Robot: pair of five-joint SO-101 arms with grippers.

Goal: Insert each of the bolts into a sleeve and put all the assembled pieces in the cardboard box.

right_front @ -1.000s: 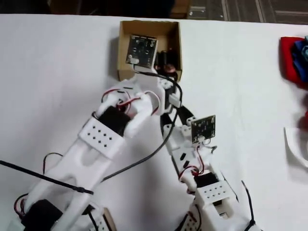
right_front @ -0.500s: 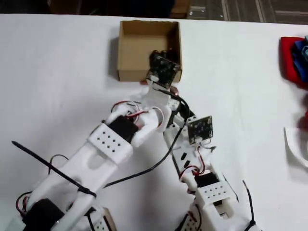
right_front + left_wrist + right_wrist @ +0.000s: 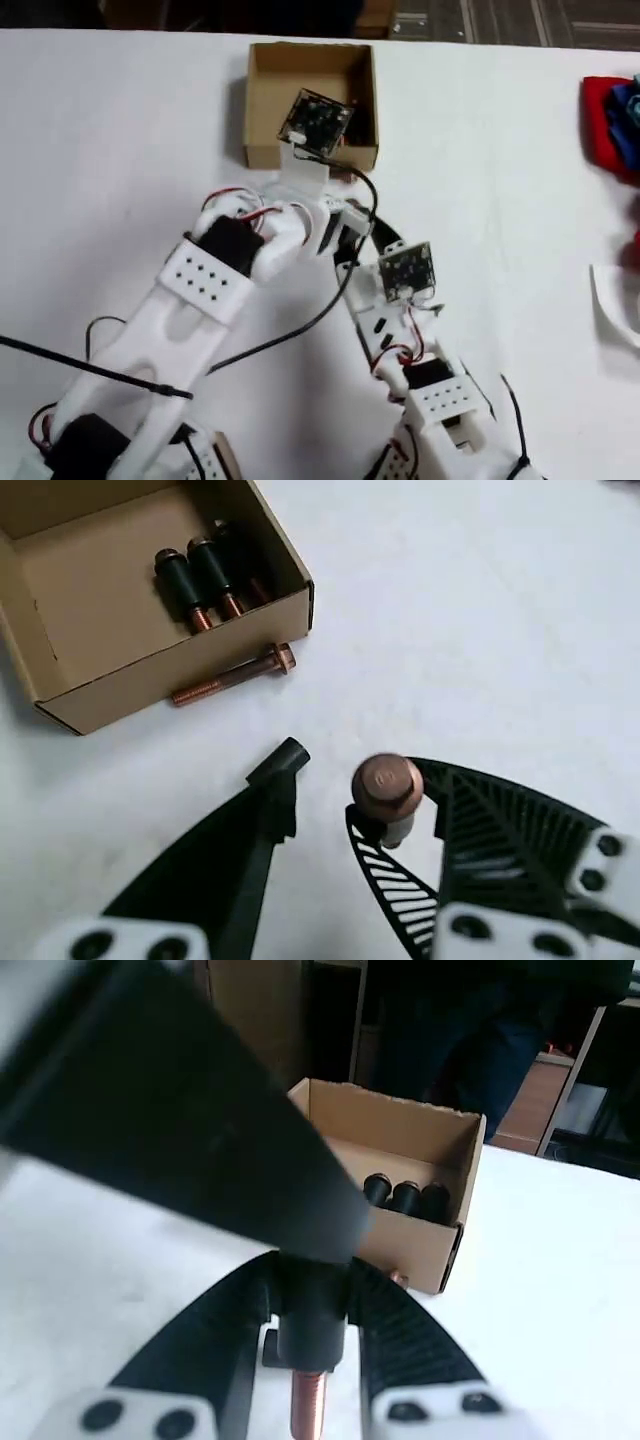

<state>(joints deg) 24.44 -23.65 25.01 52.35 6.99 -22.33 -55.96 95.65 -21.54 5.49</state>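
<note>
The cardboard box [image 3: 100,685] [image 3: 262,100] [image 3: 400,1245] holds three black sleeves with copper bolts [image 3: 205,580] [image 3: 405,1195] along one wall. A loose copper bolt [image 3: 235,678] lies on the table against the box's outer wall. My right gripper [image 3: 312,1265] is shut on a black sleeve [image 3: 312,1325], and a copper thread [image 3: 308,1400] sticks out of that sleeve toward the camera. My left gripper [image 3: 350,765] stands open just above it. A copper bolt head [image 3: 387,785] sits between the left fingers, close to the ribbed one [image 3: 470,830]. From above, both wrists meet in front of the box.
A red cloth [image 3: 610,110] and a white curved object [image 3: 615,310] lie at the table's right edge. The white table [image 3: 120,150] stretches left of the box. Cables loop around both arms [image 3: 300,330]. Dark furniture stands behind the box in the right wrist view.
The left arm's wrist swung from over the box toward its front right corner, then back left over the near wall. The right arm shifted slightly left.
</note>
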